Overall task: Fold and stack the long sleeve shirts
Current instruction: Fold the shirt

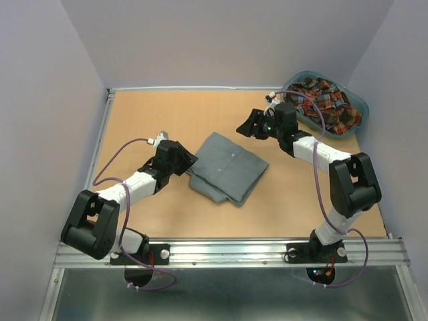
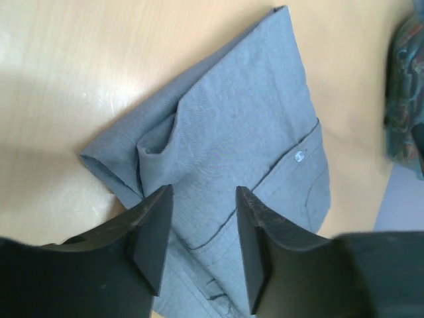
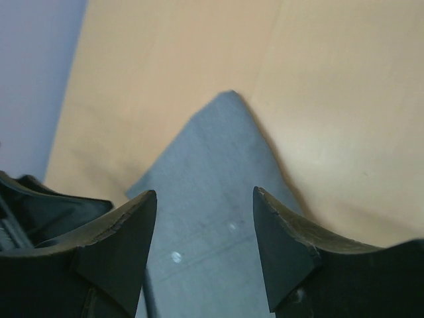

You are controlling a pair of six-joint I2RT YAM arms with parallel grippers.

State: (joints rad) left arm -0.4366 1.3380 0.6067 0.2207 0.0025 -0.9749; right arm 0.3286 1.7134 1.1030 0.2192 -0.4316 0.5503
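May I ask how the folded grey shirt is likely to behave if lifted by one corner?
Probably floppy: the grey shirt is soft cloth, puckered at one fold, so the layers would likely sag and unfold. Probably light for its size, as it lies thin and flat on the table. Pushed, it would likely bunch rather than slide whole.

The plaid shirt [image 2: 405, 99] is a blur — cut off by the left wrist view's edge.
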